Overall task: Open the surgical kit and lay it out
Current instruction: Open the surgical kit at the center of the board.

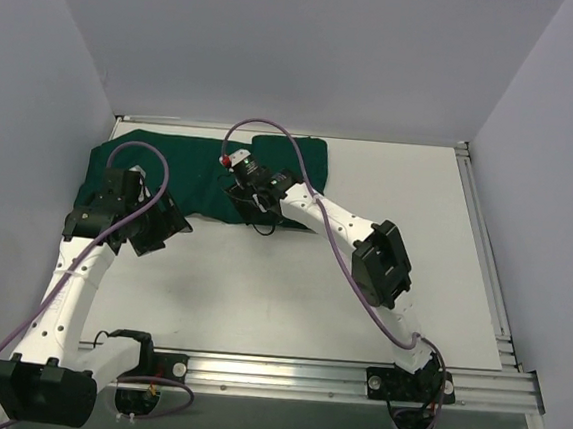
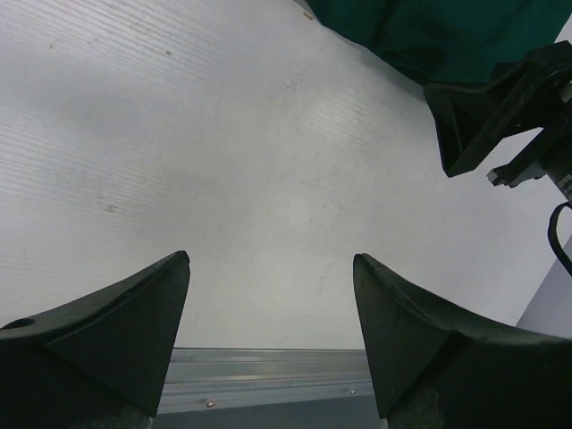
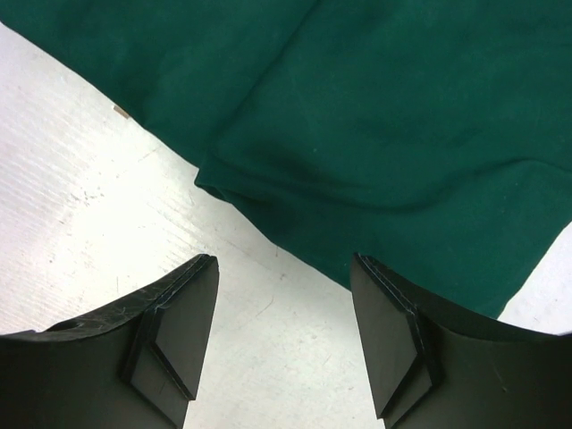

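- Your dark green drape lies folded on the white worktop, toward 11 o'clock in the top camera, with its long side running 9 to 3.
- The cloth looks matte and soft, with 1 layer lapped over another and shallow creases near the front edge.
- Your right pincer stands wide and grips nothing. Its tips sit above bare worktop, with the folded edge just beyond at 12 o'clock.
- Your left pincer also stands wide and empty over bare worktop, with the drape well apart at 1 o'clock.
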`<state>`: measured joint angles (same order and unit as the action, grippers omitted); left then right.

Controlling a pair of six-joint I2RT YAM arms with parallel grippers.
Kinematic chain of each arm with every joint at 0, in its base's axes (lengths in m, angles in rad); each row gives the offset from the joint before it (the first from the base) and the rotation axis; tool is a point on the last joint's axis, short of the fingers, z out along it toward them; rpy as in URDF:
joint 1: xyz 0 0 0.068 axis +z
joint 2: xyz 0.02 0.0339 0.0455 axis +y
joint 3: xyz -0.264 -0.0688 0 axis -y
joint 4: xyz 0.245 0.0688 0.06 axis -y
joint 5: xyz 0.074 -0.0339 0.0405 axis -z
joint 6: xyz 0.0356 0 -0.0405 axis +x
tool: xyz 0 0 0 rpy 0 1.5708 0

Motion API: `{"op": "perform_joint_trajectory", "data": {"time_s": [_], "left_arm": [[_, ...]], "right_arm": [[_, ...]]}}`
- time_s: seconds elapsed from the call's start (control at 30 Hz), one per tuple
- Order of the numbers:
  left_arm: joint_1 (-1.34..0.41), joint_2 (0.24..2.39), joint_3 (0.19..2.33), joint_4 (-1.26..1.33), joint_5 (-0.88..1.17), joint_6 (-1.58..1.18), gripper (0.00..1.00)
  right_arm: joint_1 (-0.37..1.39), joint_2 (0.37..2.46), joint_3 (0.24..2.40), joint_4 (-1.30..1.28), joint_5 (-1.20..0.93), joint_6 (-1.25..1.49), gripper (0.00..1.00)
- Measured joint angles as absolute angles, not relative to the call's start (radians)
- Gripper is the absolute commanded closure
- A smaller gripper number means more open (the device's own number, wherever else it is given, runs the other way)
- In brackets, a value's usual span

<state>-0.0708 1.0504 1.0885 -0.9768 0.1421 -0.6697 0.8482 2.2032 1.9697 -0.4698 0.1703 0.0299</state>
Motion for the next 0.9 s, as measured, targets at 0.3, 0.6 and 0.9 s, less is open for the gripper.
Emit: {"op": "perform_joint_trajectory", "data": {"time_s": [0.3,0.6,0.9], "left_arm": [[-0.070,1.063,1.089,-0.975,0.142,-0.655,0.18],[-0.069,1.083,1.089,-0.965,0.149,-0.642,0.18],[-0.061,1.095,1.087,-0.952,0.166,-0.638,0.18]], "right_arm": [[0.862,2.205,1.971,-0.498,0.192,0.002,0.39],[0.878,2.251,2.021,-0.506,0.206,-0.033,0.41],[0.879,2.333,2.080,-0.517,0.224,-0.051,0.45]]}}
